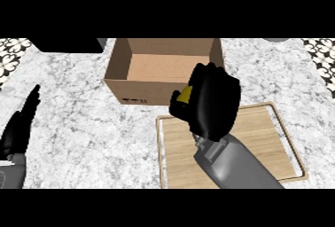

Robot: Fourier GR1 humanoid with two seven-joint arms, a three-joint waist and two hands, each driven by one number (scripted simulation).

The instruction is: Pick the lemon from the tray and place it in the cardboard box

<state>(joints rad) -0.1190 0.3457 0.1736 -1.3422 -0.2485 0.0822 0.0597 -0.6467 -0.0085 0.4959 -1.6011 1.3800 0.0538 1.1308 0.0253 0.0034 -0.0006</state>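
Lemon [186, 94] tucked inside the curled right hand [209, 104], only a yellow sliver showing at the hand's 9 o'clock side. Held above the tray's far edge, just at the near wall of the box [141, 91], not yet over the opening. Likely light and stiff, with a waxy, rounded skin apt to roll or slip; best taken across the middle, fingers one side and thumb the other, as seems the case here. Box open-topped, brown cardboard, lying toward 11 o'clock from the hand. Tray [288, 133] wooden with a pale rim, spreading toward 5 o'clock, bare where visible. Left hand [18, 128] at the view's 9 o'clock edge, fingers straight, resting. Worktop [85, 133] of speckled grey stone; patterned tile at the far corners; a dark block at 11 o'clock.
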